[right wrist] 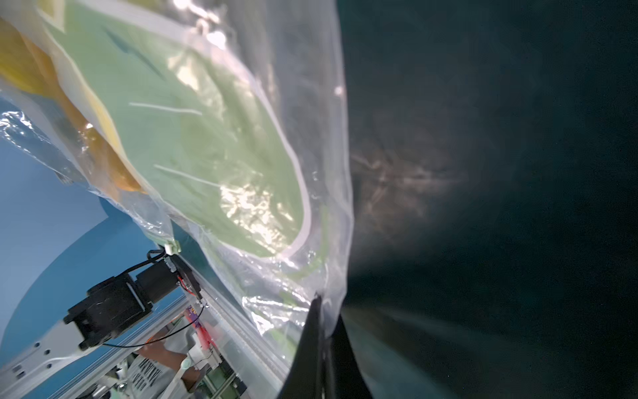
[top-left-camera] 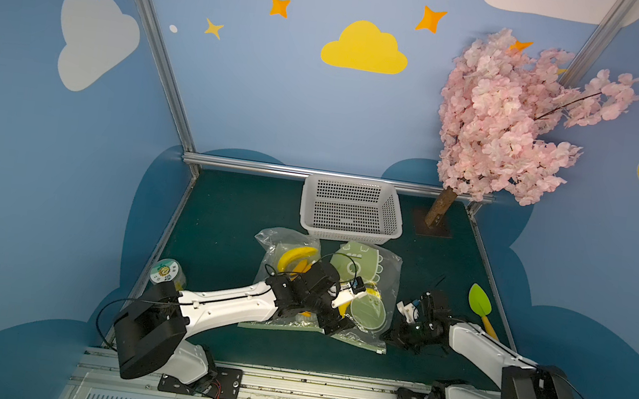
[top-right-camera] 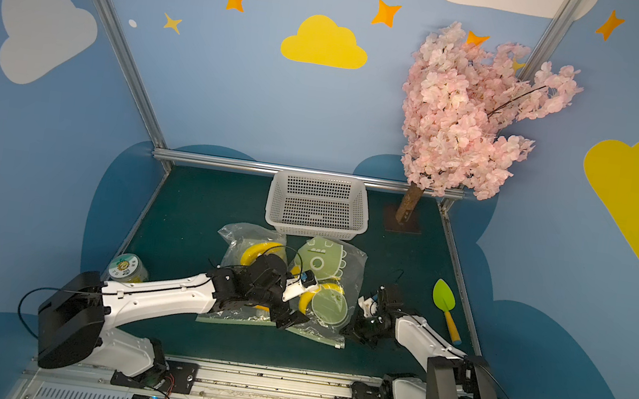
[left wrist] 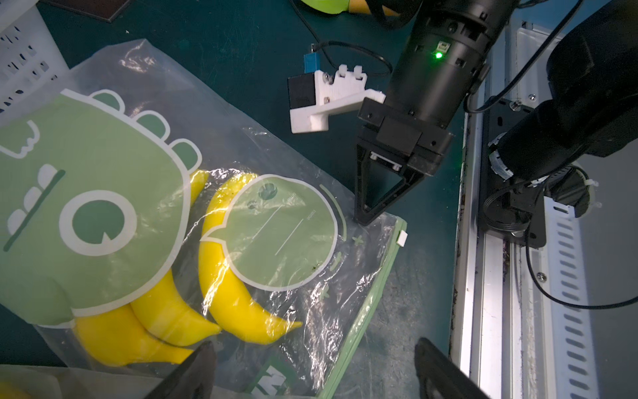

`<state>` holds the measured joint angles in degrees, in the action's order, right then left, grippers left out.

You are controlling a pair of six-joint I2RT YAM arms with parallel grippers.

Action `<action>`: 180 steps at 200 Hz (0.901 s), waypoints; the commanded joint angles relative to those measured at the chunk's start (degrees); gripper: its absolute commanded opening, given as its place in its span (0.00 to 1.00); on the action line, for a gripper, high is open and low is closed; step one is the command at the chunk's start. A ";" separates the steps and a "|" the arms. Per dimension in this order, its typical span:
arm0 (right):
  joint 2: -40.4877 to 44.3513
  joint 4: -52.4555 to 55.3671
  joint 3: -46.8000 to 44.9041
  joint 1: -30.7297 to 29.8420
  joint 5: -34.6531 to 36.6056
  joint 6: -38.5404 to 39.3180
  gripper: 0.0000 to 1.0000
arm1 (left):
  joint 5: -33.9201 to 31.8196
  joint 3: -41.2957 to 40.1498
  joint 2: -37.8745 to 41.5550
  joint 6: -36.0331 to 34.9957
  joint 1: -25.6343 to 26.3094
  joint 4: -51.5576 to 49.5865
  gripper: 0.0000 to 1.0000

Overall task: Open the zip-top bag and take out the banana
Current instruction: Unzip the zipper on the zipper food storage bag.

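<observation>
The right jaws are pressed together, pinching the edge of the clear zip-top bag printed with a green dinosaur (left wrist: 276,241), just beside its white zipper slider (left wrist: 402,238). The left jaws stand spread wide over the bag's green zipper strip (left wrist: 362,311). Yellow bananas (left wrist: 238,311) lie inside the bag, near the left jaws, on the dark green table (left wrist: 241,51).

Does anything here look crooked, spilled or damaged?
Nothing is spilled or broken. The dinosaur bag lies askew, overlapping a second bag. Both are crumpled, and the right gripper pinches its edge near the zipper.
</observation>
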<state>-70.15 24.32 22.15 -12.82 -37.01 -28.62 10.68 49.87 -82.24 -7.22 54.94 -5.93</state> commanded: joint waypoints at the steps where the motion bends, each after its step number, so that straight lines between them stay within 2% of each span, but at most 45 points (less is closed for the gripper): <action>1: 1.23 3.56 1.19 -0.26 -3.50 -1.27 0.00 | 0.01 -0.41 0.07 -0.36 0.42 0.40 0.90; 31: 3.66 6.91 4.85 0.41 -5.60 -4.66 0.00 | -0.74 0.39 -0.43 -3.08 1.59 -0.62 0.90; 50: 2.57 9.29 7.54 1.57 -9.31 -5.80 0.00 | -1.31 1.57 -1.32 -6.61 3.70 -2.00 0.90; 74: 0.04 14.15 10.53 3.78 -13.17 -4.37 0.00 | -4.03 2.40 -2.81 -10.72 6.58 -2.29 0.91; 104: -1.82 19.62 13.88 4.46 -13.54 -3.02 0.00 | -6.50 3.79 -4.98 -13.55 8.52 -1.62 0.91; 127: -2.01 20.33 13.97 4.94 -14.97 -4.22 0.00 | -10.64 4.62 -6.86 -16.71 10.98 -0.48 0.91; 180: -0.63 20.39 12.58 7.09 -16.61 -6.87 0.00 | -15.77 8.16 -11.81 -17.18 13.68 0.81 0.89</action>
<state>-71.92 42.70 35.16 -6.83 -51.57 -34.00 -2.00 56.29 -92.90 -22.81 67.90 -6.09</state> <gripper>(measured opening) 0.041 0.897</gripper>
